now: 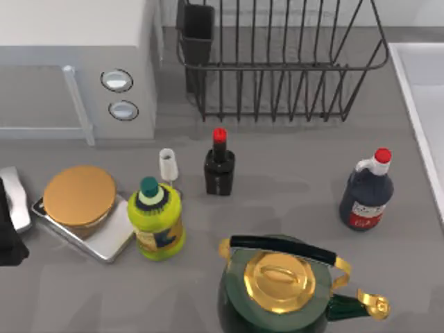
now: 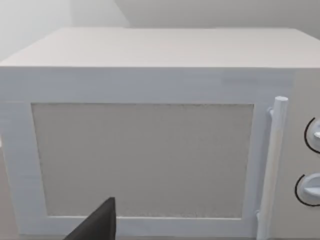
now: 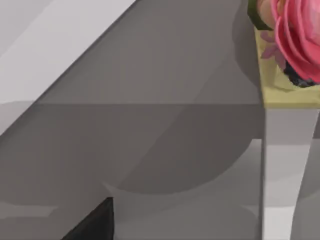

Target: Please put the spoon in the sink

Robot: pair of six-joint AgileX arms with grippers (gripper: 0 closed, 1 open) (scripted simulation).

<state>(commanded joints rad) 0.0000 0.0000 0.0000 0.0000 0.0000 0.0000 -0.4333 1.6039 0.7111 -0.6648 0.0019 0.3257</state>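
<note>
Left gripper (image 1: 8,236): a dark shape at the tabletop's (image 1: 291,180) left edge, in front of the microwave; whether it is clenched or released, I cannot tell.
Silvery rounded piece (image 1: 15,198): at the left edge, touching the dark shape; it may be the spoon, but I cannot tell.
Kitchen scale (image 1: 104,239): just right of it, with a golden round disc (image 1: 79,195) on top.
Microwave (image 1: 76,41): at the back left, door shut, two dials beside a vertical handle.
Yellow bottle (image 1: 157,222): green cap, upright, just beside the scale.
Small white stemmed cup (image 1: 168,165): upright behind the yellow bottle.
Small dark bottle (image 1: 219,166): red cap, upright, in front of the rack.
Black wire dish rack (image 1: 277,66): at the back centre.
Green kettle (image 1: 277,291): gold lid, at the front edge.
Dark jug bottle (image 1: 366,191): white neck, red cap, upright, near the sink.
Sink (image 1: 416,83): pale basin along the right edge.
Right gripper (image 3: 95,222): a dark sliver in its wrist view, near a pink flower (image 3: 295,35); grip state, I cannot tell.
</note>
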